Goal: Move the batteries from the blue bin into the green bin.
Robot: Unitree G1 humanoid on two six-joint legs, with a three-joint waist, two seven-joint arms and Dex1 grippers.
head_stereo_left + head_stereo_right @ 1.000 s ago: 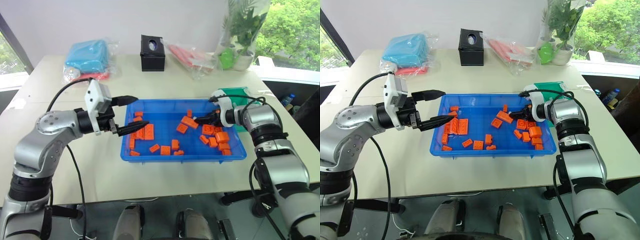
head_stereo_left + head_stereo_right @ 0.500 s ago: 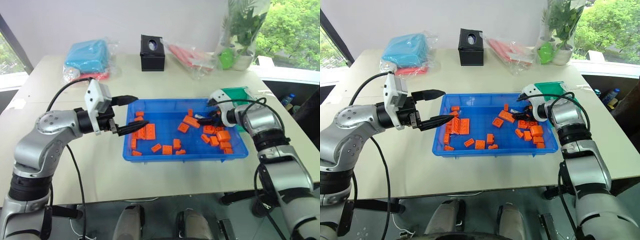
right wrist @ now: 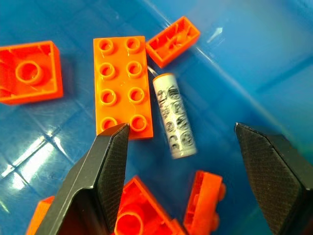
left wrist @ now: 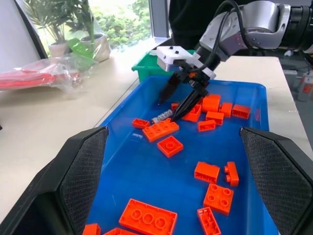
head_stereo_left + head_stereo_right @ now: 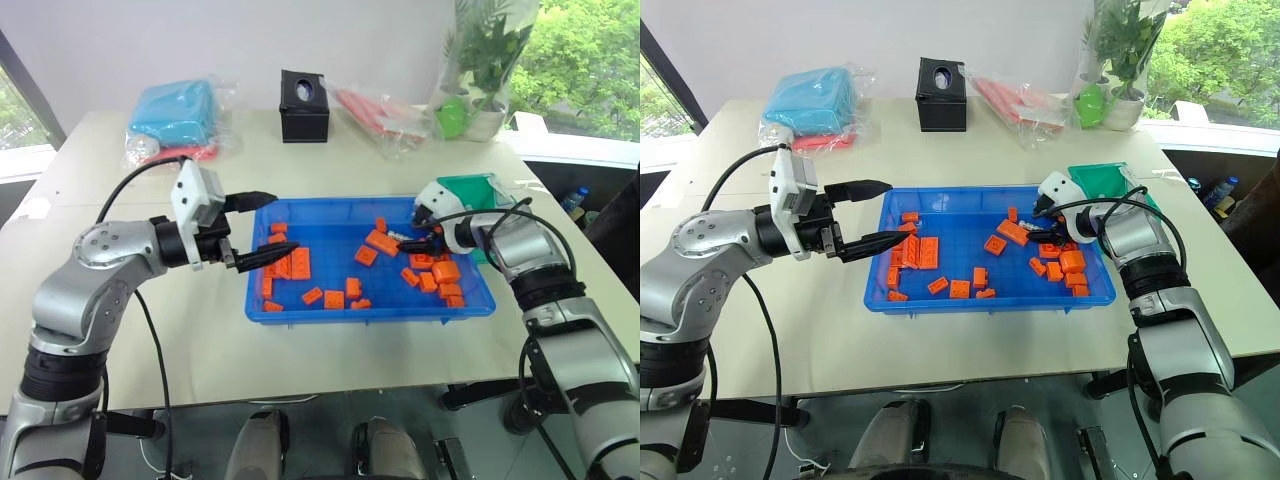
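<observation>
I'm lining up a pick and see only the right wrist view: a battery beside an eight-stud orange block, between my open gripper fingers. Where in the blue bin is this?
Observer: Toward the right end of the blue bin, on its far side; the right gripper hangs just above the battery.
Operator: Is the green bin close?
Observer: Yes, the green bin stands on the table just beyond the blue bin's far right corner.
Operator: Is the left arm in my way?
Observer: No. The left gripper hovers open at the blue bin's left end, well apart from yours.
</observation>
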